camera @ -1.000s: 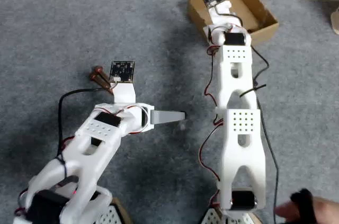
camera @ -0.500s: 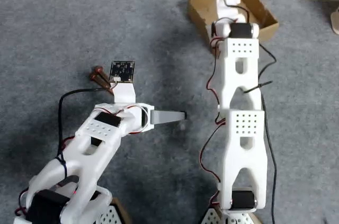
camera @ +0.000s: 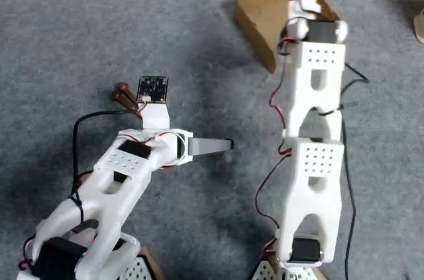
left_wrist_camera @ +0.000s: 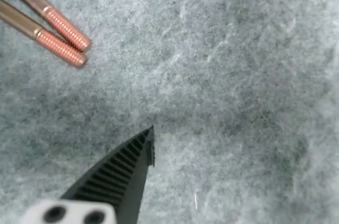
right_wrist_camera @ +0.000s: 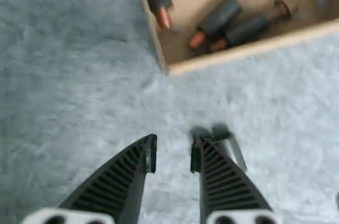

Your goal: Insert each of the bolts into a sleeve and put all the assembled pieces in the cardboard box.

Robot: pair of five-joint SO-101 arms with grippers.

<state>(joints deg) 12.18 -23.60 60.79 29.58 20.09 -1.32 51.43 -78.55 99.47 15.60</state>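
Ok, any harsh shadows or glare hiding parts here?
High view: soft, even light, no glare; a faint shadow on the grey felt mat beside the brown cardboard box. Left wrist view: the two copper-coloured threaded bolts are evenly lit. Right wrist view: the grey-sleeved bolts in the box are well lit; a dark patch by the tips of the right pincer may be shadow or a part.

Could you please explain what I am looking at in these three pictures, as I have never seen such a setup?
A left arm and a right arm, both white robots, stand at a grey mat. One picture looks down from above; the other two come from cameras on each arm's wrist. The left tool, a pincer, is open, empty, near two bare bolts. The right tool, open and empty too, hangs just outside the cardboard box, which holds assembled pieces: bolts in dark sleeves.
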